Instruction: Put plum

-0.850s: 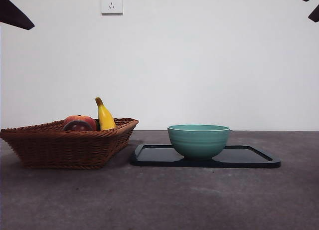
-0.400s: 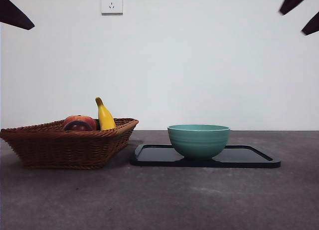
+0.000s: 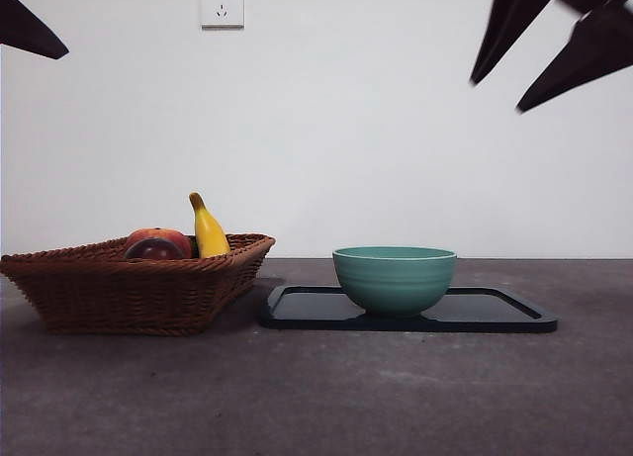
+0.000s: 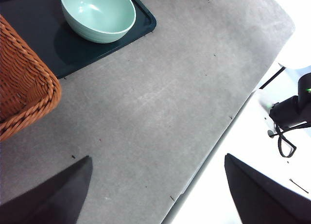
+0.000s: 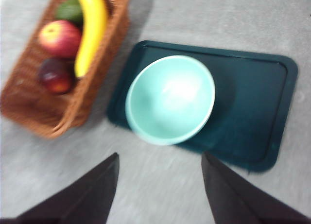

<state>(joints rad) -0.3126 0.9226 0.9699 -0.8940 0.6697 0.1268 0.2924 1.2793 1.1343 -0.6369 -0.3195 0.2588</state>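
Note:
The plum (image 3: 155, 249) (image 5: 56, 76) is a dark maroon round fruit lying in the wicker basket (image 3: 129, 288) (image 5: 29, 107), beside a red-orange fruit (image 5: 60, 38) and a yellow banana (image 3: 208, 228) (image 5: 90, 29). My right gripper (image 3: 509, 90) (image 5: 160, 154) hangs open high above the table at the upper right, to the right of the teal bowl (image 5: 170, 100) and well apart from the plum. My left gripper (image 4: 158, 157) is open and empty, high over bare table; the front view shows only its black tip (image 3: 30, 26) in the top left corner.
The teal bowl (image 3: 394, 278) stands on the left part of a dark tray (image 3: 495, 313) (image 5: 252, 102), right of the basket. A green fruit (image 5: 70, 10) lies at the basket's far end. The table's edge (image 4: 214, 151) runs close under the left gripper.
The right gripper has come down and leftward from the top right corner, showing much larger in the front view. The fruit, basket, bowl and left arm have not moved.

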